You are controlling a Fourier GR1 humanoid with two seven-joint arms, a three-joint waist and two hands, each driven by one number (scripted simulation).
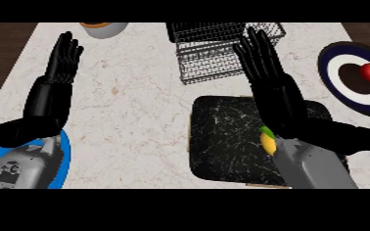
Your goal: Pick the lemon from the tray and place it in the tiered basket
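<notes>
A yellow lemon [268,142] with a green tip lies on the black tray [224,142], mostly hidden under my right forearm. My right hand [274,85] is open, fingers straight, stretched above the tray's far edge toward the black wire tiered basket [209,49], which stands at the counter's back. The fingertips overlap the basket's right side in the view. My left hand [54,85] is open and upright at the left, away from the tray and basket.
A dark blue and white plate [339,76] with a red object on it sits at the right edge. A grey bowl [104,28] with an orange-brown rim stands at the back left. A blue plate [61,169] lies under my left forearm.
</notes>
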